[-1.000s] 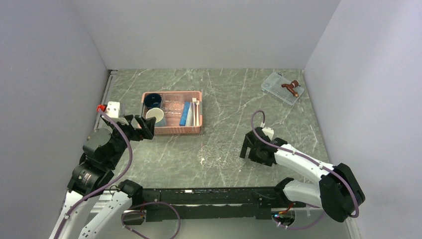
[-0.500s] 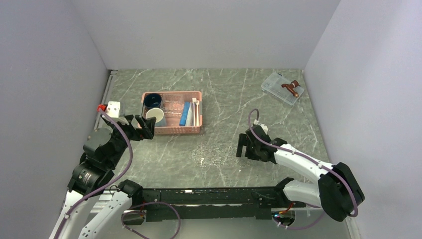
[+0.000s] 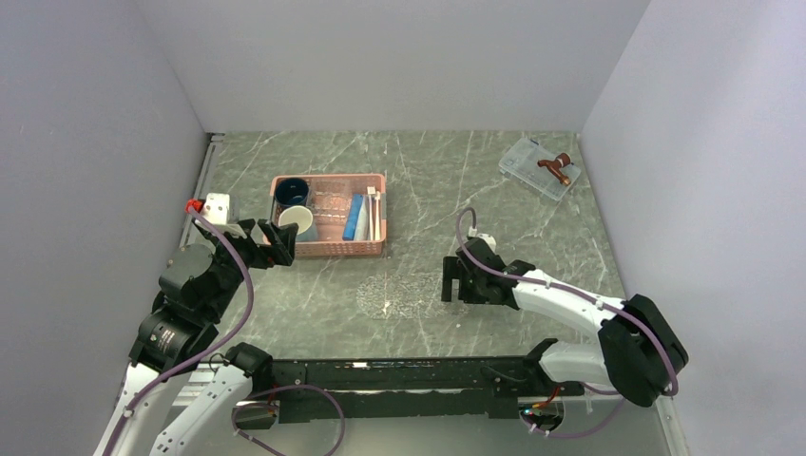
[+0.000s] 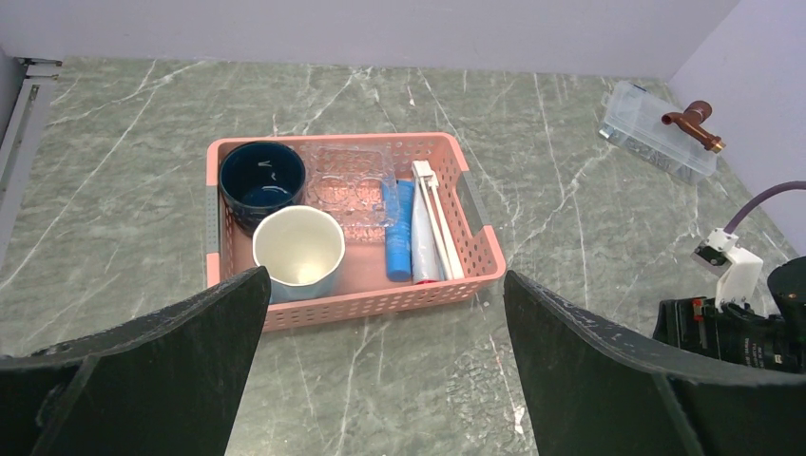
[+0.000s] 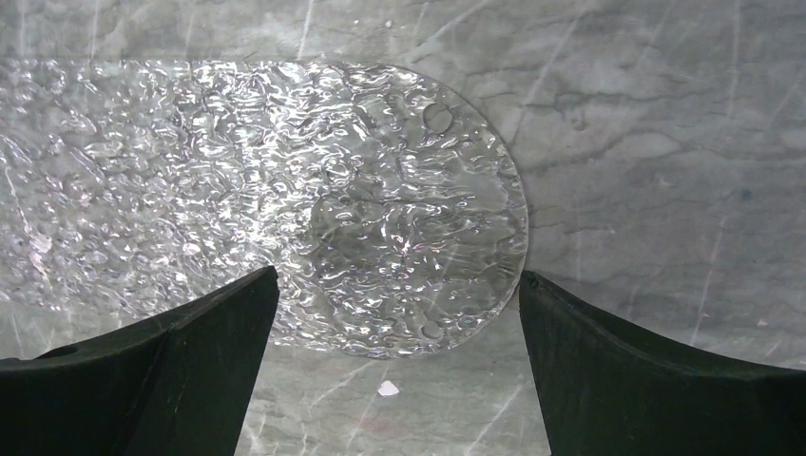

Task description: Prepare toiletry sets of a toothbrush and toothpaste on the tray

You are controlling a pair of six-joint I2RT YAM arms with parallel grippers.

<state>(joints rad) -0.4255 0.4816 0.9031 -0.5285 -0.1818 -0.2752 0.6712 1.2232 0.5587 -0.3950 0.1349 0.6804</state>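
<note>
The clear textured tray (image 3: 399, 299) lies flat on the table in front of the basket. In the right wrist view its rounded end (image 5: 314, 199) fills the space ahead of my fingers. My right gripper (image 3: 452, 281) hangs open at the tray's right end, its jaws wide apart over the tray's rim (image 5: 397, 285) with nothing between them. A blue toothpaste (image 4: 399, 231) tube and whitish toothbrushes (image 4: 437, 217) lie side by side in the right part of the pink basket (image 4: 475, 242). My left gripper (image 4: 385, 285) is open and empty, held high above the table.
The basket (image 3: 376, 249) also holds a dark blue mug (image 4: 262, 176), a white cup (image 4: 298, 249) and a clear plastic piece (image 4: 350, 180). A clear box (image 3: 532, 169) with a copper fitting sits at the back right. A small white speck (image 5: 387, 388) lies beside the tray.
My right gripper has moved left across the table to the tray's right end, still open. The left arm has not moved.
</note>
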